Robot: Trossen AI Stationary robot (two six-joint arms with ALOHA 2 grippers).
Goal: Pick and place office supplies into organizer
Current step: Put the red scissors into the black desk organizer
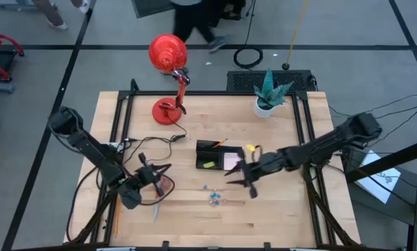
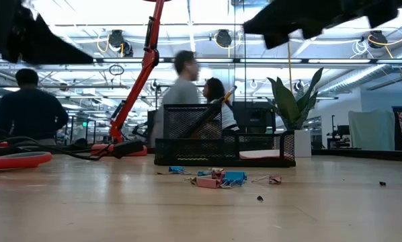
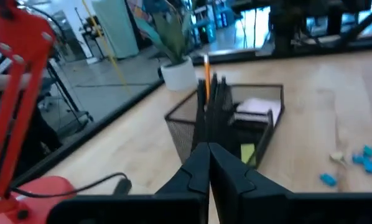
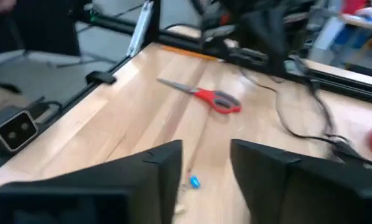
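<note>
The black mesh organizer (image 1: 210,148) stands mid-table. It holds upright black pens and an orange pencil (image 3: 206,68), a pale sticky-note pad (image 3: 255,107) and a yellow-green piece (image 3: 247,152). Red-handled scissors (image 4: 216,99) lie flat on the table left of centre, and a second orange pencil (image 1: 116,216) lies near the left edge. Small blue clips (image 2: 218,178) are scattered in front of the organizer. My left gripper (image 3: 208,158) is shut and empty, raised near the scissors and pointing at the organizer. My right gripper (image 4: 204,168) hangs open and empty right of the organizer, above the clips.
A red desk lamp (image 1: 168,56) stands on its base (image 1: 165,111) at the far left, its black cable (image 1: 153,143) trailing toward the left arm. A white plant pot (image 1: 266,106) sits at the far right. People move about beyond the table's far edge.
</note>
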